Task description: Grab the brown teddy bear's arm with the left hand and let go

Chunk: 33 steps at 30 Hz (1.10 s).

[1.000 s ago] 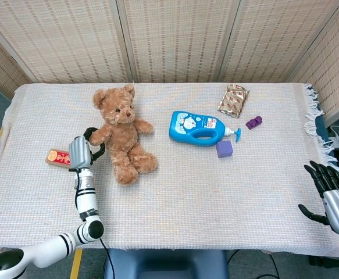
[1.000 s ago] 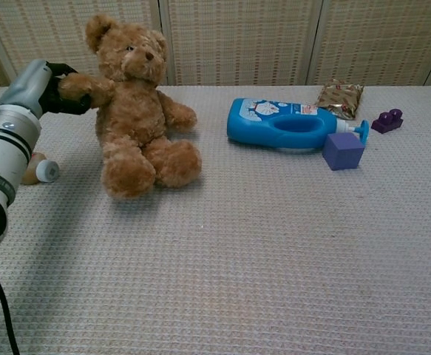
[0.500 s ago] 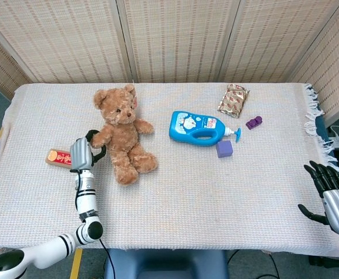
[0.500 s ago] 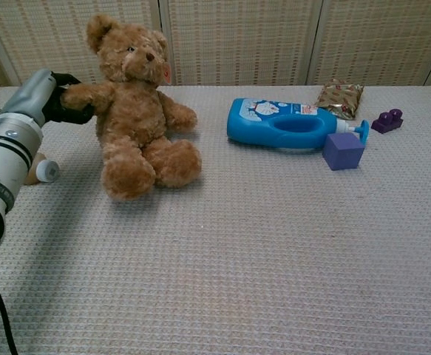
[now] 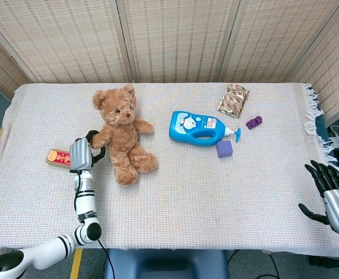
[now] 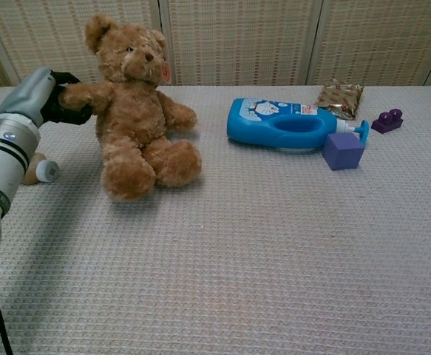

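The brown teddy bear (image 5: pixel 122 133) (image 6: pixel 135 111) sits upright at the left of the table, legs toward me. Its outstretched arm (image 6: pixel 89 93) reaches to the left. My left hand (image 5: pixel 83 151) (image 6: pixel 49 96) is beside the bear, and its dark fingers (image 6: pixel 73 112) curl over and under the paw, holding it. In the head view the same fingers (image 5: pixel 95 141) wrap the paw's tip. My right hand (image 5: pixel 331 189) hangs off the table's right front edge, fingers spread and holding nothing.
A blue pump bottle (image 5: pixel 197 127) (image 6: pixel 285 124) lies at the centre. A purple cube (image 5: pixel 224 149) (image 6: pixel 343 151), a small purple brick (image 5: pixel 253 122) and a foil snack packet (image 5: pixel 233 99) lie nearby. A red-labelled item (image 5: pixel 57 157) lies left of my left hand.
My left hand has stayed in about the same place, holding the paw. The bear sits much as before. The right hand has not moved.
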### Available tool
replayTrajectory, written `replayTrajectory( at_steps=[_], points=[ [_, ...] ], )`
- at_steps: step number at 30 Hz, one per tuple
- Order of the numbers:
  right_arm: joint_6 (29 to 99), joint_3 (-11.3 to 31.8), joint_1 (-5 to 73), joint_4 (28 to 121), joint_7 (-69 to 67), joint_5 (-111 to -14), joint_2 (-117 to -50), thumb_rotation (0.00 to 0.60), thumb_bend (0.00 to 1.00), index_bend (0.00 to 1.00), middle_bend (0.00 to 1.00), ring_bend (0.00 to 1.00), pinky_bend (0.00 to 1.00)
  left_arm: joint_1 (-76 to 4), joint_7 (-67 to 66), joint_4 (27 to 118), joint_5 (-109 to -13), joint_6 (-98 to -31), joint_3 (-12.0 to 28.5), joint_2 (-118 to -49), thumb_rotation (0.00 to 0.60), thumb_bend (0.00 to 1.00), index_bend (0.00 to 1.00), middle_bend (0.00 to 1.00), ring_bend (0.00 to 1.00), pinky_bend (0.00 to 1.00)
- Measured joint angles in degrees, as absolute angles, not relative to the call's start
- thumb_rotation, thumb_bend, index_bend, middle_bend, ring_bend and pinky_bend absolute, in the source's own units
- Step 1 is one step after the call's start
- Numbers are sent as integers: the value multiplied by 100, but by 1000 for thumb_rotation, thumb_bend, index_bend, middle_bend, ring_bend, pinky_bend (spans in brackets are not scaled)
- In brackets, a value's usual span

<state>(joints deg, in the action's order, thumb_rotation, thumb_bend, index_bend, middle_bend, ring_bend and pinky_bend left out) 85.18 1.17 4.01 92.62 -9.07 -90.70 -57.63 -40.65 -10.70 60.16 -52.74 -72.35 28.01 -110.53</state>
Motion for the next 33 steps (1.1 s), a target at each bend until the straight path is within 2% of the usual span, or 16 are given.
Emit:
replayTrajectory(
  at_steps=[4, 12, 14, 16, 19, 22, 26, 33],
  points=[
    [8498, 123, 411, 9261, -890, -9052, -5770, 600, 97, 0, 0, 0, 4, -4032, -1470, 6347, -4896, -7075, 2826, -10960, 600, 471, 419, 526, 500, 357],
    [8466, 121, 421, 9283, -847, -9031, -5776, 600, 97, 0, 0, 0, 4, -3967, -901, 6255, -5327, -7200, 2793, -10941, 600, 459, 399, 507, 485, 358],
    [8468, 123, 420, 9284, -845, -9028, -5777, 600, 97, 0, 0, 0, 5, -3939, -927, 6249, -5353, -7165, 2737, -10903, 600, 448, 321, 428, 433, 356],
    [8464, 125, 421, 9284, -844, -9021, -5777, 600, 97, 0, 0, 0, 4, -3912, -890, 6242, -5455, -7152, 2663, -10866, 600, 439, 207, 304, 350, 350],
    [8444, 130, 429, 9290, -837, -9005, -5775, 600, 97, 0, 0, 0, 4, -3834, -754, 6245, -5716, -7147, 2486, -10755, 600, 430, 53, 132, 210, 332],
    [8426, 132, 437, 9296, -822, -8994, -5780, 600, 97, 0, 0, 0, 5, -3696, -637, 6320, -6003, -7195, 2269, -10557, 600, 414, 1, 26, 113, 317],
    [8409, 137, 441, 9309, -799, -8967, -5783, 600, 96, 0, 0, 0, 5, -3406, -684, 6589, -6382, -7342, 1855, -10098, 600, 406, 0, 0, 34, 301],
    [8423, 153, 437, 9319, -737, -8942, -5816, 600, 97, 0, 0, 0, 5, -2528, -1112, 7277, -7140, -7991, 851, -8965, 600, 402, 0, 0, 27, 288]
  ],
)
